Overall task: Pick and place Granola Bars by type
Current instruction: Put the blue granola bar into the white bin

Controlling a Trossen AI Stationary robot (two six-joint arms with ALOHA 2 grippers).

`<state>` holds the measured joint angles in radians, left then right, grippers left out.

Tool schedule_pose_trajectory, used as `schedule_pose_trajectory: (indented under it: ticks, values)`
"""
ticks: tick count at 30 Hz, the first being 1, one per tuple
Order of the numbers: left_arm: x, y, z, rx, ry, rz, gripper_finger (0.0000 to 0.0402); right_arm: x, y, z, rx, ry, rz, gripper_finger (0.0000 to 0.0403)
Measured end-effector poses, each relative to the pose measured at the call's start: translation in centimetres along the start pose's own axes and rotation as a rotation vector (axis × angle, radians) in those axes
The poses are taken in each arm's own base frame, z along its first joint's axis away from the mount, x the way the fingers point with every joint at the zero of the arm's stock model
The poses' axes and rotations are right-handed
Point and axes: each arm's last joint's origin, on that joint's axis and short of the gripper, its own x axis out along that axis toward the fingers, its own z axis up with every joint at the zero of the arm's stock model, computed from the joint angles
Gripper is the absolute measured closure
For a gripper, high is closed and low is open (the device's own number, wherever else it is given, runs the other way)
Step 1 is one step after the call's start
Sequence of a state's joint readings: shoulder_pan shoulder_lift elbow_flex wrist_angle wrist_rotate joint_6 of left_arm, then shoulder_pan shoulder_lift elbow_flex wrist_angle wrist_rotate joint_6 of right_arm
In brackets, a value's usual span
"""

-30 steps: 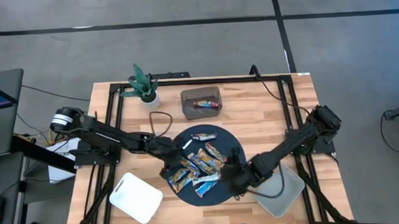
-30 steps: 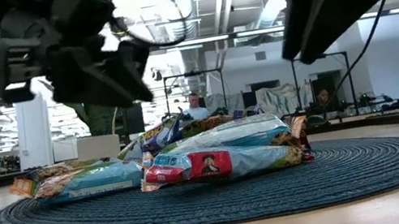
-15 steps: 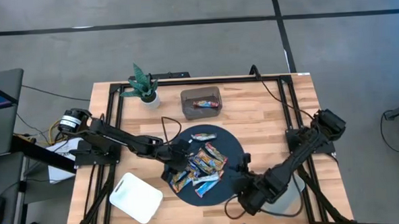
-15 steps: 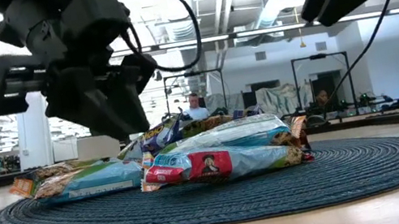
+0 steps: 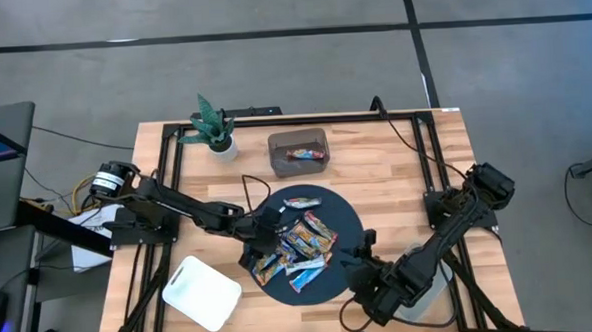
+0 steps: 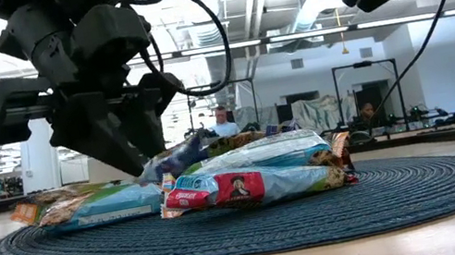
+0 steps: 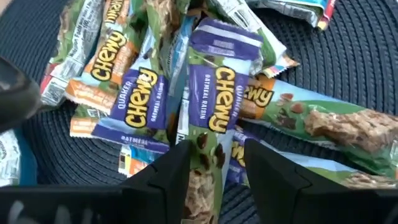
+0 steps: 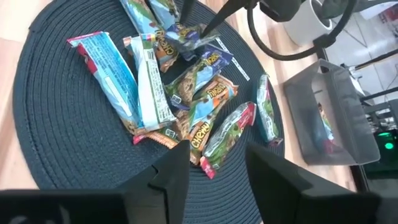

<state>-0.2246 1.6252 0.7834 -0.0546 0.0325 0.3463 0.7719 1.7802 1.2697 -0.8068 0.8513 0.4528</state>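
Left pincer (image 7: 214, 165) astride purple-wrapped granola bar (image 7: 217, 93), bar's lower end hidden.

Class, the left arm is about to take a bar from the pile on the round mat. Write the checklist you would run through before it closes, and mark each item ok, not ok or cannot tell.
1. left gripper open: ok, fingers apart.
2. Left gripper at the pile of Granola Bars: ok, it is low over the pile's far side in the low view.
3. One bar alone between the fingers: cannot tell; a purple Chewy bar lies ahead, overlapping its neighbours.
4. right gripper out of the way: ok, it is off the dark mat, near the grey tray.
5. Destination known: cannot tell; the clear bin already holds a bar, the white tray none.
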Motion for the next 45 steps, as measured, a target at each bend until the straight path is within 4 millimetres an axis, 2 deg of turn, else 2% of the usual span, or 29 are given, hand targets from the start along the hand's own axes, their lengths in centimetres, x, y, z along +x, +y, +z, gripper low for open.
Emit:
schedule_pose_trajectory:
  ticks: [4,9,18,24,29,36,40,45]
  values:
    - [0.8,0.1,-0.4,-0.013,0.023,-0.003,0.0256,0.2,0.1,-0.3,0.011,0.001,-0.002,0.0259]
    - [0.8,0.3,-0.5,-0.027,0.036,0.018,0.0261,0.7,0.4,-1.1,0.008,0.007,-0.007,0.0263]
    - [0.7,0.4,-0.5,-0.025,0.055,0.066,0.0339,0.9,0.4,-1.4,0.019,0.013,-0.012,0.0265]
    - [0.2,0.7,0.9,-0.015,0.071,0.078,0.0384,0.9,0.4,-1.4,0.019,0.012,-0.014,0.0268]
    - [-0.7,0.2,2.4,-0.012,0.169,0.099,0.0385,0.9,0.4,-1.4,0.019,0.011,-0.019,0.0270]
    - [-3.5,-2.8,4.6,-0.107,0.399,0.069,0.0387,1.0,0.3,-1.4,0.015,0.016,-0.022,0.0270]
    - [-5.2,-5.8,5.2,-0.189,0.511,0.074,0.0388,1.0,0.2,-1.4,0.011,0.013,-0.034,0.0270]
    - [-7.4,-9.8,6.0,-0.239,0.562,0.158,0.0384,1.3,-0.1,-1.3,0.004,0.016,-0.059,0.0270]
